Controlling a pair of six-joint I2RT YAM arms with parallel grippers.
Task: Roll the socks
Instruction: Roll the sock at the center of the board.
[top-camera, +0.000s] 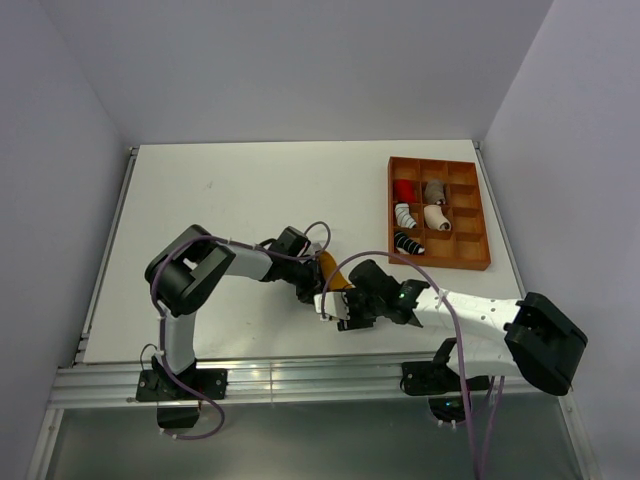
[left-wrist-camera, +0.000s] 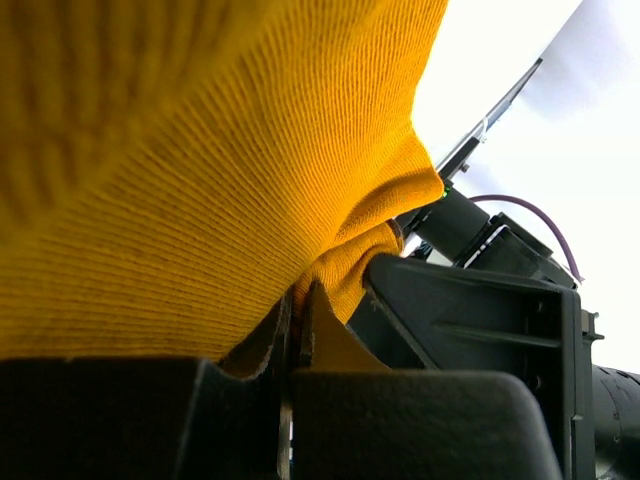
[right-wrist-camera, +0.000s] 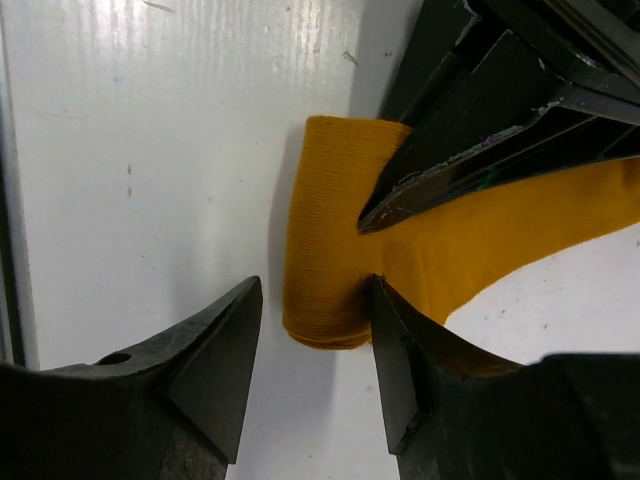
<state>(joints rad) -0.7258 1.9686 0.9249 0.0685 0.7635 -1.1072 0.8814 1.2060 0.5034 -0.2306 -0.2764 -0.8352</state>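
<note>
While the left tool (left-wrist-camera: 295, 345) is pressed together and clamped on a fold of the mustard-yellow knitted fabric sock (left-wrist-camera: 200, 150), the right tool (right-wrist-camera: 312, 300) stands apart. Its two fingers (right-wrist-camera: 200, 370) are on both sides of the rolled end of this sock, which lies on the white table (right-wrist-camera: 150, 150). The roll touches the inner side of one finger. The other finger is apart from it, w/ bare table between. The loose rest of the sock runs away from the right tool and into the left tool, just beyond the roll.

To do this step well, I think:
- Close the right tool gently on the roll, approx. at its middle, so the layers do not slide out.
- The left tool should give light tension only, bc a hard pull may open the roll.
- Then turn the roll toward the left tool, bit by bit.

Risk: the knit can catch on a fingertip.
</note>
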